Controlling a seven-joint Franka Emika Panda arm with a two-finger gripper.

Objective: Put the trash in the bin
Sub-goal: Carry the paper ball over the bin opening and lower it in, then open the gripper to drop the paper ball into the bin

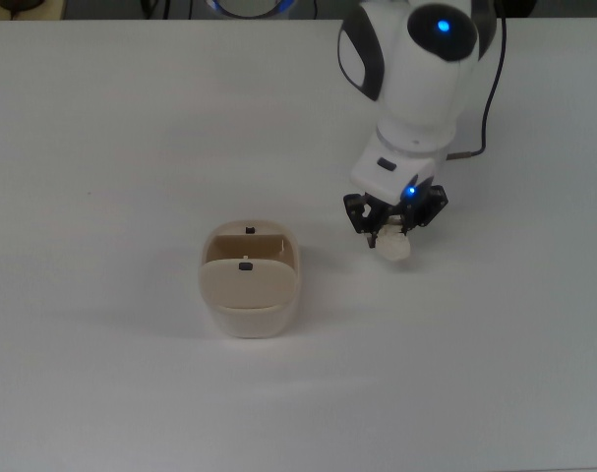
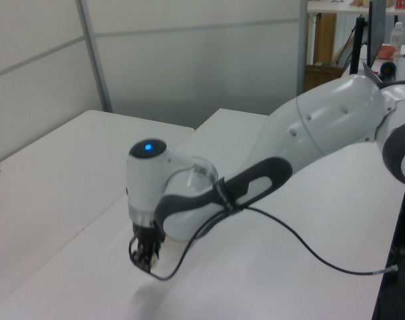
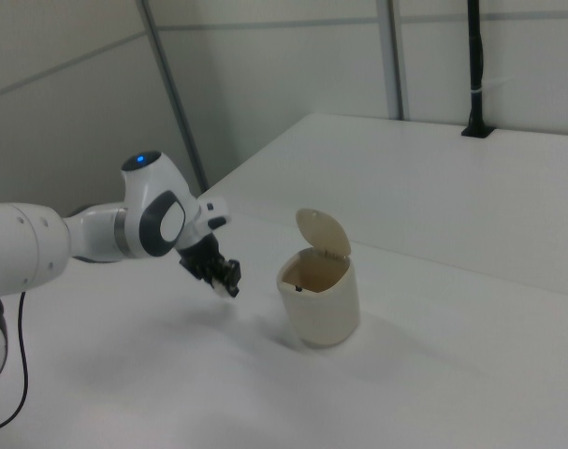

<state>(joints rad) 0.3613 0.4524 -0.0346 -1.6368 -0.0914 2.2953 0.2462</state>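
We see the gripper (image 1: 393, 220) closed on the trash (image 1: 393, 244). The trash is a small lumpy paper ball, and in the right view it looks lifted off the table (image 1: 101, 128), though we cannot be sure. In the top view it sits to the right of the bin (image 1: 249, 280), well apart from it.

We think the ball could slip out. Only its top looks pinched, and soft paper can squash and fall. It could also miss the bin. The bin's lid (image 3: 322, 231) stands tipped up in the right view, and the hole under it is small, so a drop too soon would land on the table. The arm could also bump the light bin and push it over.

The trash is nearly round. We cannot find a long side or a way it points.
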